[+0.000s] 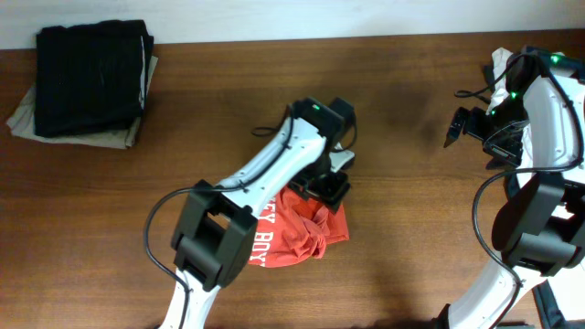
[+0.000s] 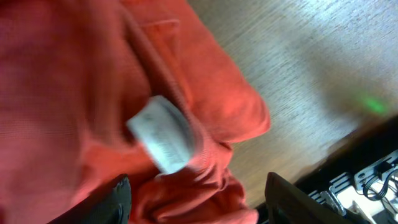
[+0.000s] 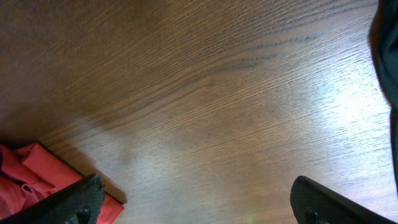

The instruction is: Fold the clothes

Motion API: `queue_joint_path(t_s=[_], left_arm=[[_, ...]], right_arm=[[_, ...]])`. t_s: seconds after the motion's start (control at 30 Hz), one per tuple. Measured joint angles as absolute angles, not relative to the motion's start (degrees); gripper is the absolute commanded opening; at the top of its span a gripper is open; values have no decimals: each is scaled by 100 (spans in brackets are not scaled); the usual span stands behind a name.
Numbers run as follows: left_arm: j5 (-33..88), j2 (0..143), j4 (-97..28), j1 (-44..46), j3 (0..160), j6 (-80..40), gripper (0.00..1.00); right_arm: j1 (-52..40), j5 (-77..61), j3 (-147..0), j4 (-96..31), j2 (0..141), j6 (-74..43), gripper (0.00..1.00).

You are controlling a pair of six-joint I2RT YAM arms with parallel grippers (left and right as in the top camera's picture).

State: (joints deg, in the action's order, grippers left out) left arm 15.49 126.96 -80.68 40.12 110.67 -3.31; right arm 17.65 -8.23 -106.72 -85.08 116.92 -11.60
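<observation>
one crumpled red t-shirt [image 1: 306, 236]; two stacked folded garments [image 1: 91, 78]

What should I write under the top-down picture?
Left gripper open above a crumpled red-orange T-shirt on the wooden table; right gripper open, off to the side.

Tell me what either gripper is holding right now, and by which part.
Nothing is held. The left gripper is open over the crumpled red-orange T-shirt; the right gripper is open over the brown wooden table.
</observation>
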Motion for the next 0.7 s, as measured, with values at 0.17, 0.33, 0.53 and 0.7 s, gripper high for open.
queue_joint_path(t_s=[0.17,0.33,0.53,0.7], left_arm=[[1013,12726,-8138,4110,11067,-954,61],[869,13107,-8090,4136,11065,-1109,24],[1022,13107,-8147,4178,11142,-1144,0],[1374,13107,-7922,4178,11496,-1118,0]], right_arm=[[1765,-823,-10672,-8508,11692,-1157,99],[1765,-823,-10672,-8506,11692,-1157,99],[1765,-823,-10672,-8508,11692,-1162,99],[1765,-823,-10672,-8506,11692,-1157,99]])
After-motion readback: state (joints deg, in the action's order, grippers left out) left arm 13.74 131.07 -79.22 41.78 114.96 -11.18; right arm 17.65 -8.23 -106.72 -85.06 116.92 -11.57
